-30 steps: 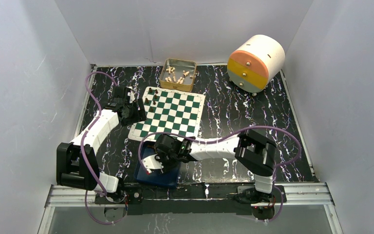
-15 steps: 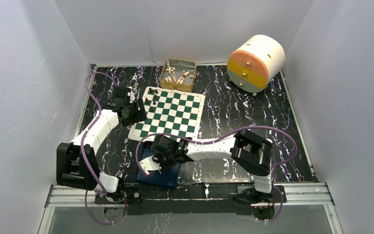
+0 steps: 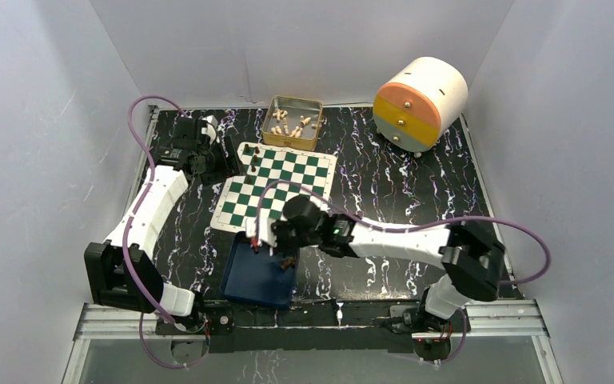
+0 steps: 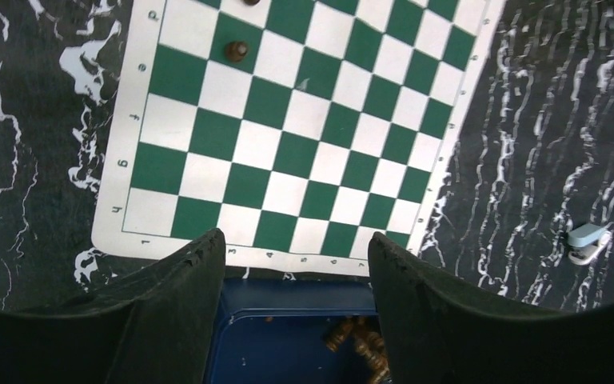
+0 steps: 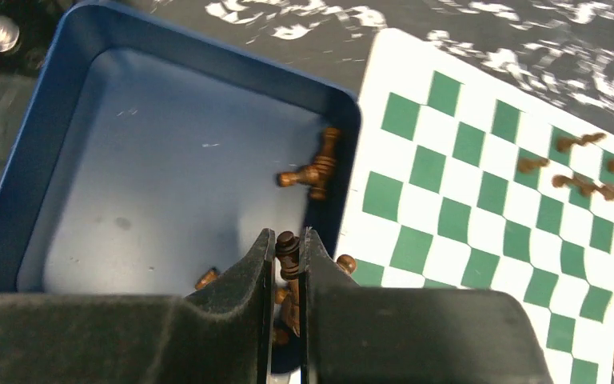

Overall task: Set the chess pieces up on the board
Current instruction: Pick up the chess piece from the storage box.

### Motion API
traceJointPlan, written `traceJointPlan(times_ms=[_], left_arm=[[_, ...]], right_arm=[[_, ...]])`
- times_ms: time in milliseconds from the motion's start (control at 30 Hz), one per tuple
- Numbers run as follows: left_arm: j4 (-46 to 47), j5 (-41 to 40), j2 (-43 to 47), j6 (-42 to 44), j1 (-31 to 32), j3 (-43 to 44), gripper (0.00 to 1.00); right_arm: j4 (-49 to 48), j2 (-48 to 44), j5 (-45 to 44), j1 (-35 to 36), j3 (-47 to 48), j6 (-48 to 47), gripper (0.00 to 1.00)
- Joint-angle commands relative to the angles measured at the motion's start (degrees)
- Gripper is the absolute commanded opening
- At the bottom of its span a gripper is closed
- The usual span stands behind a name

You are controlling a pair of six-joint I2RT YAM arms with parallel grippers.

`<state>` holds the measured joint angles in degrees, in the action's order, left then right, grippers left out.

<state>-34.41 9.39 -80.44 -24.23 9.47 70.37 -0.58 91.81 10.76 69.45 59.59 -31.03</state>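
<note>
**Status check: early stage of setup**

1. Check the right gripper point(image 5: 287, 246). In the right wrist view its jaws are closed on one dark-brown piece, the held piece point(image 5: 289, 258), which is upright between the pads with its head just above the fingertips. The piece sits at lower centre of that frame, over the right-hand rim of the blue tray point(image 5: 168, 200) and just beside the near corner of the board point(image 5: 464, 216).

2. Check the left gripper point(image 4: 296, 238). In the left wrist view its fingers stand apart with nothing between them. In the overhead view that arm is at upper left, beside the board's upper-left corner.

3. Count what is placed. Only a few placed pieces point(image 5: 580, 182) sit on the board, grouped at the upper right of the right wrist frame. One of them point(image 4: 237, 50) appears on a green square at the top of the left wrist frame. Nearly all other squares are bare.

4. Count what is left. Several loose pieces point(image 5: 317, 168) lie on their sides in the tray along its right wall, and more are partly hidden under the right fingers.

5. Treat the task as mostly outstanding. The held piece is not yet on a square, and the tray is not yet emptied.
</note>
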Motion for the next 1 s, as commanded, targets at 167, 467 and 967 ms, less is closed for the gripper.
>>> traceJointPlan(times_ms=[167, 467, 967], left_arm=[[-4.6, 7.5, 1.0, 1.0, -0.4, 5.1, 0.6], [-2.7, 16.6, 0.7, 0.9, -0.3, 4.8, 0.54], [-1.5, 22.1, 7.1, -2.9, -0.3, 0.8, 0.52]], right_arm=[[-16.2, -15.3, -0.2, -8.4, -8.7, 18.0, 0.04], [-22.3, -20.4, -2.6, -15.1, -16.0, 26.7, 0.04], [-25.7, -19.1, 0.1, -15.6, -14.2, 44.3, 0.04]])
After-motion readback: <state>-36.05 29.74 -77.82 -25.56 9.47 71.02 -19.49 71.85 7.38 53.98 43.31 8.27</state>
